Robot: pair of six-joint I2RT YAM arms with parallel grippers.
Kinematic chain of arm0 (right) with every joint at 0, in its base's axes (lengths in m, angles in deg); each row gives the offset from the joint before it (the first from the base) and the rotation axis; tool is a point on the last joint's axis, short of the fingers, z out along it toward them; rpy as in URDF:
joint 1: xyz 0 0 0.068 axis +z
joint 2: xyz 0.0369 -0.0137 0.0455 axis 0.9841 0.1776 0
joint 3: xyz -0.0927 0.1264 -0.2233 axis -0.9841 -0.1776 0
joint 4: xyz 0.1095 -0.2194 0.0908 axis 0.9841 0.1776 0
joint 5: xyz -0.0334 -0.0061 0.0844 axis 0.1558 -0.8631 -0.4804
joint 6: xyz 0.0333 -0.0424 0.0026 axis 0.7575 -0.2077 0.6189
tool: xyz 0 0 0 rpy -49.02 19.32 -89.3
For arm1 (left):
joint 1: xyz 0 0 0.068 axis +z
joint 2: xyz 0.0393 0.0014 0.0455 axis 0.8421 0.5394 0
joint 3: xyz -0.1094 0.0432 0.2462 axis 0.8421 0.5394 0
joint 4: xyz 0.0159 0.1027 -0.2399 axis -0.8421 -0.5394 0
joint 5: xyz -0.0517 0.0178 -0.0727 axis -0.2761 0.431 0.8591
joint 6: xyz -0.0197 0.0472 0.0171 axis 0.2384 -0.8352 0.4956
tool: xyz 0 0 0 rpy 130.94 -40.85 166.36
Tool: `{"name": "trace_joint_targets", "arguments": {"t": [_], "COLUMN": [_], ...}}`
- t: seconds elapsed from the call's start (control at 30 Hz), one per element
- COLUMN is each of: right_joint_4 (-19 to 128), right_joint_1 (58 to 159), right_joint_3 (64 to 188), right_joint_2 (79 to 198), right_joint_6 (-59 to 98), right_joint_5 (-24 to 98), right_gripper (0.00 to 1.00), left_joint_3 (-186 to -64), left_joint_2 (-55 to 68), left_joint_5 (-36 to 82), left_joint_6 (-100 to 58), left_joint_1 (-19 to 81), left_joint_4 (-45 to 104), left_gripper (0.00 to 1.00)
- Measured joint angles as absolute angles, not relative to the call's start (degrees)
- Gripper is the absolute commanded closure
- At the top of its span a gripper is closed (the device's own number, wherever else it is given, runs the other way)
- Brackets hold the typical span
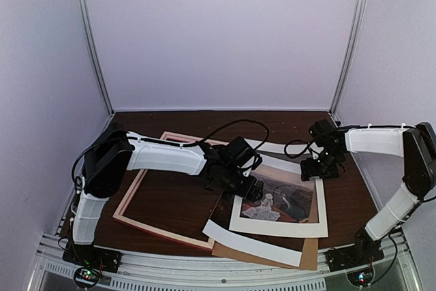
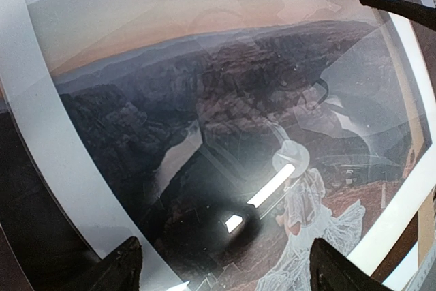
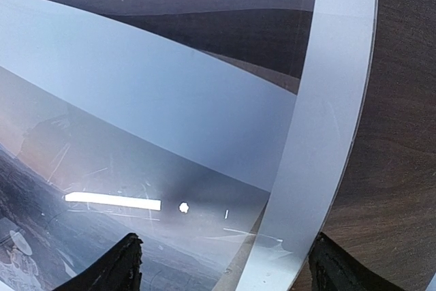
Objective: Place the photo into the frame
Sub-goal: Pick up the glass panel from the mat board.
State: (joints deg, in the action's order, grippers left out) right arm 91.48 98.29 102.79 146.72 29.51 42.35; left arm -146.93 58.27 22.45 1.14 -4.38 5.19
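Observation:
The photo (image 1: pixel 300 199), a dark landscape with a white-dressed figure and white margins, lies flat right of the table's middle. It fills the left wrist view (image 2: pixel 225 120) under a glossy reflection. The frame (image 1: pixel 160 233), pink-red moulding, lies flat on the left and holds nothing but bare table. My left gripper (image 1: pixel 249 189) is open just above the photo's left part, its fingertips (image 2: pixel 122 267) wide apart over the picture (image 2: pixel 225 274). My right gripper (image 1: pixel 320 168) is open over the photo's far right corner (image 3: pixel 225 270), where the photo (image 3: pixel 102 236) shows at lower left.
A white window mat (image 1: pixel 252 243) lies skewed around the photo, its strips also in the right wrist view (image 3: pixel 170 93). A brown backing board (image 1: pixel 310 258) lies beneath at the near edge. Dark wood table (image 3: pixel 402 134) shows at the right. Pale walls enclose the table.

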Motion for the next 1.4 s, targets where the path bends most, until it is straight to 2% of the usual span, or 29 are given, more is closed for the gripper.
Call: {"name": "trace_joint_targets", "arguments": {"t": [0.23,0.6,1.13,1.4], "right_joint_4": [92.2,94.0,97.1,95.5], "right_joint_1": [98.5,99.5,102.9,102.5], "right_joint_3": [103.5,104.7,107.6,107.5], "right_joint_2": [146.7,146.7,147.9,148.4], "right_joint_6": [29.6,29.6,29.5,29.9], "right_joint_5": [43.4,46.0,52.3,50.4], "right_gripper": [0.23,0.40,0.51,0.59], "left_joint_3": [-146.9,-146.9,-146.9,-146.9], "left_joint_2": [58.3,58.3,58.4,58.5], "left_joint_5": [22.5,22.9,23.7,23.7], "left_joint_6": [1.2,1.3,1.3,1.3], "left_joint_1": [-4.4,-4.4,-4.4,-4.4], "left_joint_4": [5.2,5.4,6.0,6.1], "left_gripper": [0.14,0.14,0.14,0.14]}}
